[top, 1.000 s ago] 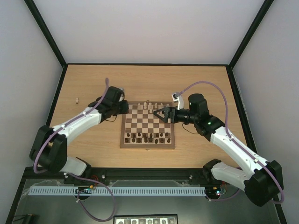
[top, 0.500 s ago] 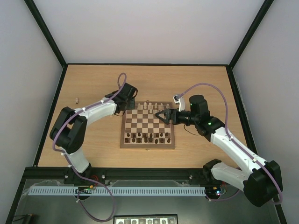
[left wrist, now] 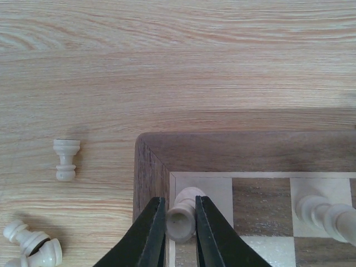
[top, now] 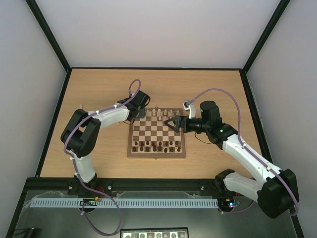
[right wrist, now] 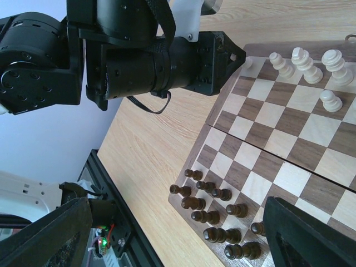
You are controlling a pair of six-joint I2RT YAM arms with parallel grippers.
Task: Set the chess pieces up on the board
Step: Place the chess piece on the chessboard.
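Black left fingers [left wrist: 153, 233] pinch 1 cream piece [left wrist: 186, 199] over the corner light square of the board [left wrist: 233, 150], so my left gripper [left wrist: 179, 219] is clamped narrow on it. Just off that corner, on the wooden table [left wrist: 167, 55], 1 cream pawn [left wrist: 66, 159] lies on its side and 2 other cream pieces [left wrist: 30, 247] lie tipped. My right gripper [top: 173, 122] hangs spread wide above the board's right half with nothing between its fingers, and dark pieces [right wrist: 214, 217] crowd the near rows.

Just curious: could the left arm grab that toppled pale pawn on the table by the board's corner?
Probably not yet: the pawn lies unobstructed, but the left end effector is shut on another pale piece at the board's corner.
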